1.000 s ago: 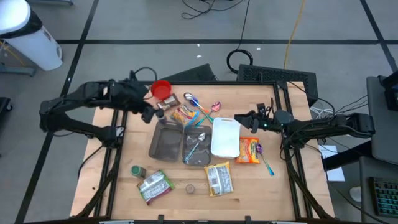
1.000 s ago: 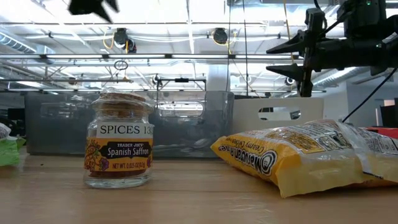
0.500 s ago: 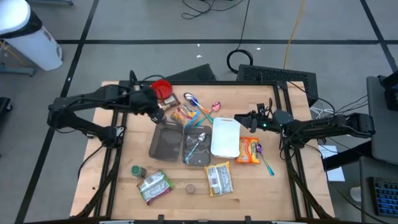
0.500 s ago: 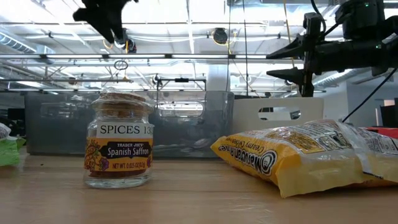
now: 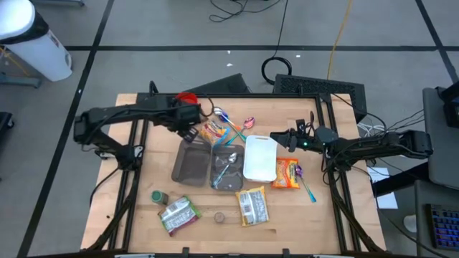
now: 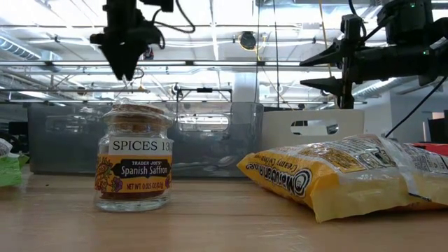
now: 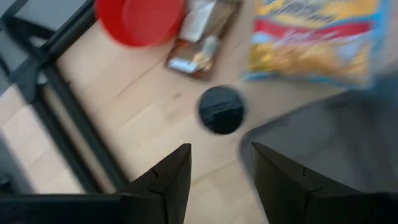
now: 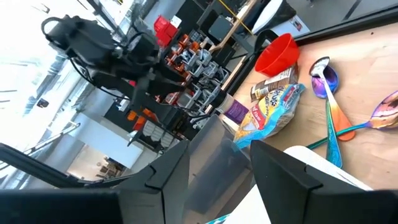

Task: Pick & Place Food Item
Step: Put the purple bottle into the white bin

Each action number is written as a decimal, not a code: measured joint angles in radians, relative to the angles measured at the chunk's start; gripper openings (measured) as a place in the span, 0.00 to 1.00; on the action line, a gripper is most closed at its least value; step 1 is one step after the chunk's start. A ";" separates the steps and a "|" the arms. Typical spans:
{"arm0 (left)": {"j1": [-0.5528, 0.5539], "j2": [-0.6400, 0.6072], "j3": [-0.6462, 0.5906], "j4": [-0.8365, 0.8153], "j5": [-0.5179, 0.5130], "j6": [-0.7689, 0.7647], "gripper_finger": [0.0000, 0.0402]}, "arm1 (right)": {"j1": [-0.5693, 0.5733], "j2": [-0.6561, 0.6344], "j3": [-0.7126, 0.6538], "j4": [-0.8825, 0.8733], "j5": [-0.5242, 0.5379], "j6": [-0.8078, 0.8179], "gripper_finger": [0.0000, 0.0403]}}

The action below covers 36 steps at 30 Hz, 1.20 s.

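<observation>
A colourful snack bag (image 5: 213, 132) lies flat on the table, right of a red bowl (image 5: 188, 99) and a brown packet (image 5: 198, 115). A small jar with a dark lid stands on the wood beside the bag (image 7: 311, 37). My left gripper (image 5: 191, 132) is open and empty, pointing down above this jar and the far left corner of a grey tray (image 5: 191, 165); it also shows in the low view (image 6: 126, 70). My right gripper (image 5: 273, 137) is open and empty, held above the white container (image 5: 259, 158).
A second grey tray (image 5: 226, 169) holds a spoon. Coloured spoons (image 5: 231, 122) lie at the far middle. An orange packet (image 5: 287, 173), a yellow packet (image 5: 252, 205), a green packet (image 5: 178, 214), a saffron jar (image 6: 133, 164) and a green-lidded jar (image 5: 158, 196) lie toward the near edge.
My left gripper has gone mostly down, to a place above the tray's far left corner, beside the snack bag. It has stayed open. My right arm has kept still.
</observation>
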 joint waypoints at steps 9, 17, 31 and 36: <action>0.098 0.004 0.000 -0.036 0.025 0.045 0.49 | 0.000 0.000 0.000 -0.001 0.000 0.004 0.41; 0.138 0.004 0.000 -0.035 0.021 0.105 0.69 | 0.000 0.000 0.000 0.000 0.000 0.004 0.41; 0.077 -0.089 -0.147 0.183 0.045 0.157 0.73 | 0.000 0.000 0.000 -0.001 0.024 -0.007 0.41; 0.043 -0.215 -0.309 0.270 0.054 0.073 0.71 | 0.000 0.000 0.000 -0.006 0.084 -0.014 0.41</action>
